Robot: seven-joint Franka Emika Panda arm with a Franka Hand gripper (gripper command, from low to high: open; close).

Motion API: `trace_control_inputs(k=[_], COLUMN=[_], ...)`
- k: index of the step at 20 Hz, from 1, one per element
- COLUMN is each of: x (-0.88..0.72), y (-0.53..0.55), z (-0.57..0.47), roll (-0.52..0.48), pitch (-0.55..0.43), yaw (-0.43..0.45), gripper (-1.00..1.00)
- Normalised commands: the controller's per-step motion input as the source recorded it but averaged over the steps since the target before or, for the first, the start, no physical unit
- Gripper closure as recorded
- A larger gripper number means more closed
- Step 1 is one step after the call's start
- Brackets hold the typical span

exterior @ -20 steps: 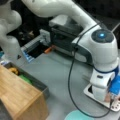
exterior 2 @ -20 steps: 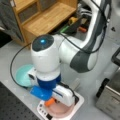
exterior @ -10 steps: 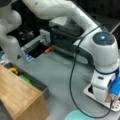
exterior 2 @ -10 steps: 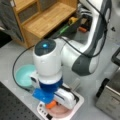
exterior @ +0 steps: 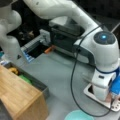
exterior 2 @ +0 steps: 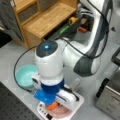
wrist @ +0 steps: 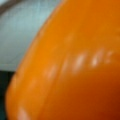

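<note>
The gripper point(exterior 2: 53, 106) is down low over a white tray point(exterior 2: 75, 110) near a front view's bottom, w/ the arm's big white wrist point(exterior 2: 48, 62) right above it and hiding most of it. An orange thing point(exterior 2: 52, 105) sits right under the hand, just above a pink dish point(exterior 2: 60, 112) that lies in the tray — can't tell if the fingers are pinching it or spread around it, since the wrist body and a blue block point(exterior 2: 43, 96) on the hand cover them. The wrist view is filled almost edge to edge by the orange thing point(wrist: 75, 70), glossy and rounded, very close to the lens, w/ a pale grey-white surface point(wrist: 22, 32) showing at the view's top left. In a front view the tray point(exterior: 90, 93) is at the bottom right, w/ the gripper end point(exterior: 110, 98) low over it beside the blue block point(exterior: 115, 86); the orange thing isn't clearly visible there. A teal bowl point(exterior 2: 25, 76) sits on the grey table point(exterior 2: 15, 52) just left of the tray, near but apart; its rim point(exterior: 78, 116) also shows at a front view's bottom. A wooden shelf point(exterior 2: 42, 20) stands at a front view's top left, well apart, and a black cable point(exterior: 72, 75) loops down from the arm — it runs past the tray.
</note>
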Motion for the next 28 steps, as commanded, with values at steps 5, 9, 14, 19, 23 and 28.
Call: trace_control_inputs(k=[5, 9, 14, 19, 23, 28], x=[0.0, -0.02, -0.07, -0.22, -0.37, -0.38], y=[0.1, 0.05, 0.06, 0.02, -0.05, -0.12], z=[-0.04, -0.02, 0.03, 0.18, 0.34, 0.21], roll=[-0.188, -0.193, -0.209, -0.238, -0.263, -0.271], pitch=[-0.008, -0.007, 0.007, 0.056, 0.092, 0.009], yaw=[-0.045, -0.02, -0.008, 0.015, 0.067, 0.087], gripper=[-1.0, -1.0, -1.0, -1.0, -1.0, -1.0])
